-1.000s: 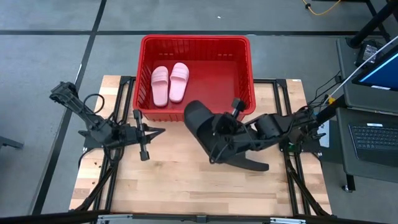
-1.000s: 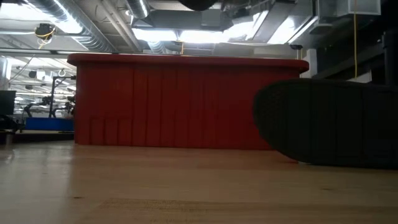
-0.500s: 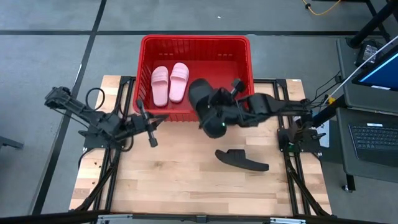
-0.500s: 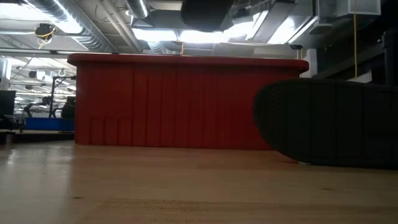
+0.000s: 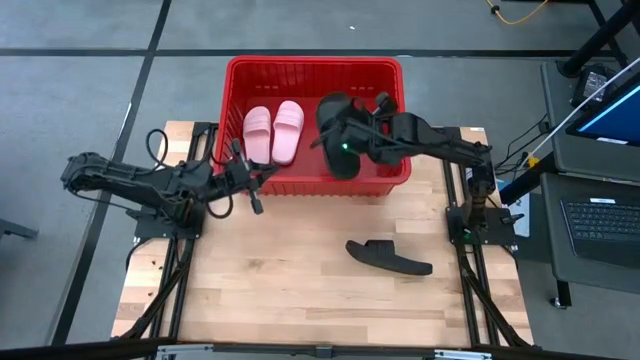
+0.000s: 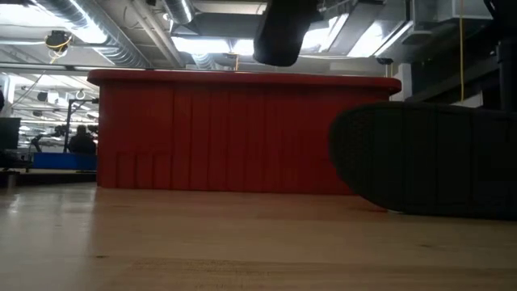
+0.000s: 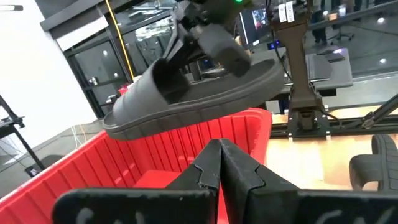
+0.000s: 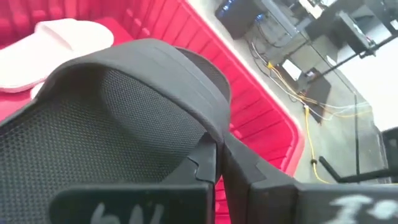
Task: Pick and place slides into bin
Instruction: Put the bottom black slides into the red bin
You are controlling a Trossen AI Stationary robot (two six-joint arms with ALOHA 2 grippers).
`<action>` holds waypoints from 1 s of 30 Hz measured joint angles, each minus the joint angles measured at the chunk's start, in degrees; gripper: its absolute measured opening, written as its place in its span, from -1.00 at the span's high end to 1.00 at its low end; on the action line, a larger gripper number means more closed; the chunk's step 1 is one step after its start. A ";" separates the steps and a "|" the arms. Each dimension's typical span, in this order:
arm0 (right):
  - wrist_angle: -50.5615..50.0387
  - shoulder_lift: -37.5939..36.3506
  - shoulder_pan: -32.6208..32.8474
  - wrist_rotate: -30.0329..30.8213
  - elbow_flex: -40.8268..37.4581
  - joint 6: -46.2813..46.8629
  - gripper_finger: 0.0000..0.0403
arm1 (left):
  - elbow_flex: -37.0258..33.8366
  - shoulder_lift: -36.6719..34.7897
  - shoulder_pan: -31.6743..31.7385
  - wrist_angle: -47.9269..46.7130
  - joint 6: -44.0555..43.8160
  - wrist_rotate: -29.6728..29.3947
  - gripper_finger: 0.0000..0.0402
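The right gripper (image 5: 352, 140) is clamped on the strap of a black sandal (image 5: 338, 133), held over the red bin (image 5: 313, 70) at upper centre; light and bendy, it is best pinched there; the left gripper (image 5: 250, 185), fingers together, waits at the bin's lower-left corner.

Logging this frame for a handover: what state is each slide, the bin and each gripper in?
Pink slides: side by side in the bin.
Held black slide: in the air over the bin.
Other black slide: on the table.
Bin: upright.
Right gripper: shut on held black slide.
Left gripper: shut, empty.
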 joint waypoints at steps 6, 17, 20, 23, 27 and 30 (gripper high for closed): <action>6.86 1.11 -3.91 -1.24 -1.37 -6.76 0.94 | 0.00 -0.12 2.69 -0.73 1.21 4.63 0.99; 24.78 1.25 -13.45 -9.42 -17.05 -16.43 0.94 | 0.00 -6.24 4.36 -8.21 -0.07 9.42 0.99; 32.53 1.25 -15.95 -9.57 -22.61 -18.59 0.94 | 0.00 -7.65 4.36 -11.59 -1.93 9.44 0.99; 40.08 1.25 -17.81 -11.87 -27.67 -19.23 0.94 | 0.00 -8.16 4.35 -13.42 -3.94 9.46 0.99; 46.90 1.29 -19.62 -14.21 -32.45 -19.22 0.94 | 0.00 -8.13 4.34 -14.08 -4.50 9.47 0.99; 49.68 1.31 -20.78 -15.19 -35.19 -19.11 0.94 | 0.00 -8.02 4.34 -14.12 -4.50 9.43 0.99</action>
